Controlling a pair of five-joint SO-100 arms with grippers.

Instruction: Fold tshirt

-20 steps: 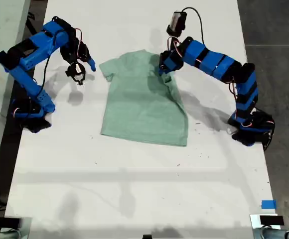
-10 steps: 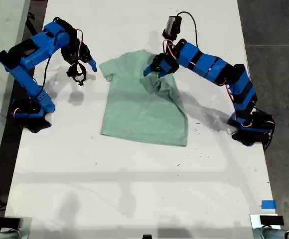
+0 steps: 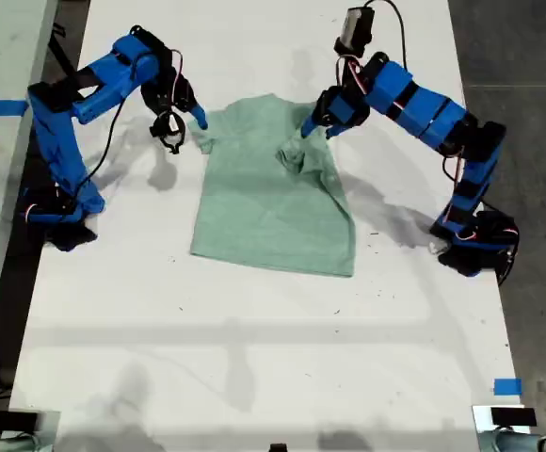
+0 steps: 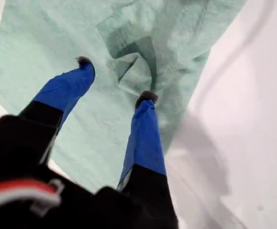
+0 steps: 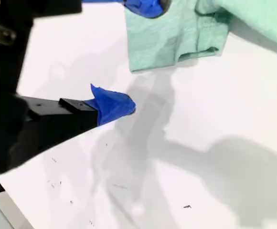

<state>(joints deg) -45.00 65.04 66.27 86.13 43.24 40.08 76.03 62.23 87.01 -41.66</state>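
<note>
In the exterior view, my second gripper (image 3: 184,127) is hovering at about ten o'clock from the table's (image 3: 254,358) middle, just beside the sleeve of the tshirt (image 3: 268,202) on that view's left. Its jaws are standing apart and holding nothing; the second wrist view is showing one blue fingertip (image 5: 114,106) over bare table and the sleeve hem (image 5: 176,45) just past it. The tshirt is lying flat near the table's middle, collar toward twelve o'clock. At about one o'clock, my first gripper (image 3: 315,124) is hanging over the sleeve on the exterior view's right, which is lying bunched inward on the chest. In the first wrist view its fingers (image 4: 145,129) are spread wide above that crumpled fold (image 4: 136,59); I am reading them as clear of the cloth, though the angle is poor.
</note>
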